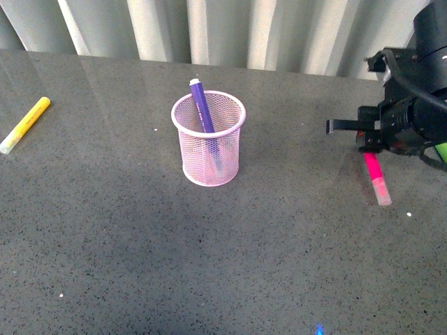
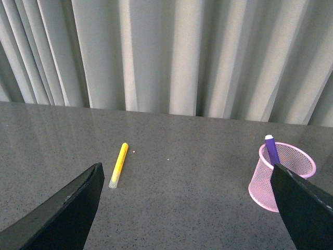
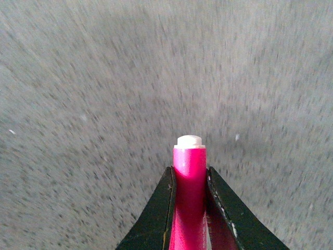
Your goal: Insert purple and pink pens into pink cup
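Note:
The pink cup point(image 1: 208, 143) stands upright mid-table. The purple pen point(image 1: 202, 105) leans inside it, its end poking above the rim. At the right, my right gripper point(image 1: 375, 145) is shut on the pink pen point(image 1: 375, 171), which hangs down with its pale cap toward the table. In the right wrist view the pink pen point(image 3: 189, 174) sits clamped between the black fingers point(image 3: 157, 213), over blurred tabletop. My left gripper point(image 2: 187, 208) is open and holds nothing. The pink cup point(image 2: 260, 183) with the purple pen point(image 2: 271, 150) lies beyond one fingertip.
A yellow marker point(image 1: 26, 123) lies near the table's left edge, also seen as the yellow marker point(image 2: 118, 164) in the left wrist view. A green object point(image 1: 441, 151) peeks out behind the right arm. Pleated curtains point(image 1: 223, 31) close off the far side.

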